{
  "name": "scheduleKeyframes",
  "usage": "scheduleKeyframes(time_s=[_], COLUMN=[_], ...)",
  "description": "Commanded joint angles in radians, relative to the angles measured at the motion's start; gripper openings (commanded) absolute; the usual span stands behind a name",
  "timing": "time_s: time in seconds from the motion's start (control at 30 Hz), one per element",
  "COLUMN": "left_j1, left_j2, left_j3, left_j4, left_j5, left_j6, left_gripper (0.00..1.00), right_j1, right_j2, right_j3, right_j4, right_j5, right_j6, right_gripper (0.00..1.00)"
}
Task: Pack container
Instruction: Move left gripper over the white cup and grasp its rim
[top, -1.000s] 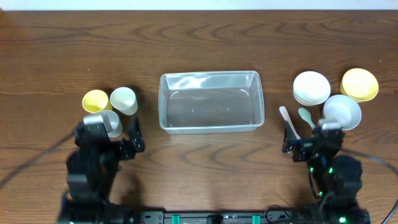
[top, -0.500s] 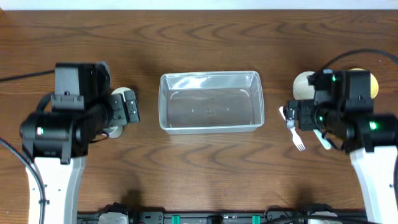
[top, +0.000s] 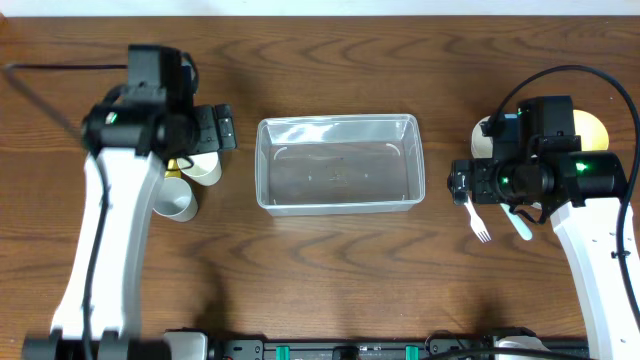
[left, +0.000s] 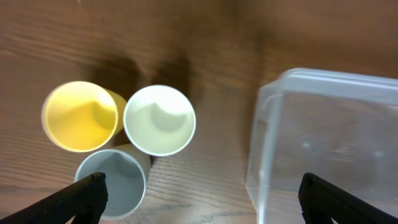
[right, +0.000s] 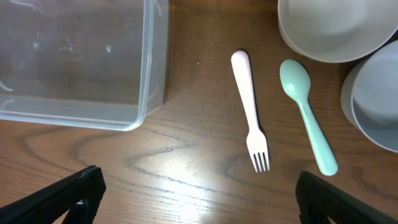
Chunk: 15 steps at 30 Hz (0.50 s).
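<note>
- Dark wood-grain surface (top: 330, 270) runs from edge to edge, with a pale strip of background showing past its far edge.
- At the middle sits the container (top: 338, 163), a clear rectangular tub with rounded corners and a rim. It stands open side up, with its long sides running left to right.
- The left arm (top: 110, 230) reaches out over a cluster of cups just left of the container.
- The left jaws are spread wide with nothing between them. In the wrist view, one black fingertip (left: 87, 193) shows at each lower corner.
- That wrist view shows three upright cups huddled together. A yellow cup (left: 79, 116) and a cream cup (left: 160, 119) stand side by side, and a grey cup (left: 112, 183) stands close in front of them.
- The cream cup is the one nearest the container's left end, though it stands apart from it.
- The right arm (top: 590, 240) hangs over the cutlery to the right of the container.
- The right jaws also gape wide and hold nothing.
- A white fork (right: 250, 109) lies flat near the container's right wall, with its tines pointing toward the near edge.
- A mint spoon (right: 308, 115) lies just beside the fork, on the side away from the container.
- A white bowl (right: 333, 28) sits just beyond the spoon's head, and a grey bowl (right: 376, 99) sits close to the spoon's handle.
- From overhead, a yellow bowl (top: 592, 130) peeks out behind the right arm.
</note>
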Motion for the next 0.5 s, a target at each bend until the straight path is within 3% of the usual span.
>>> scheduleKeyframes(time_s=[0.0, 0.3, 0.47], left_j1=[0.012, 0.012, 0.014], left_j2=[0.088, 0.277, 0.36], left_j3=[0.013, 0.013, 0.013], left_j4=[0.003, 0.003, 0.006], left_j5=[-0.01, -0.011, -0.011], left_j6=[-0.002, -0.001, -0.002], left_gripper=[0.98, 1.0, 0.95], right_j1=[-0.008, -0.007, -0.007], right_j2=[-0.001, -0.001, -0.001], right_j3=[0.014, 0.014, 0.014], right_j4=[-0.008, -0.011, -0.028], right_j5=[-0.009, -0.009, -0.009], right_j6=[-0.005, -0.005, -0.005], right_gripper=[0.99, 0.99, 0.98])
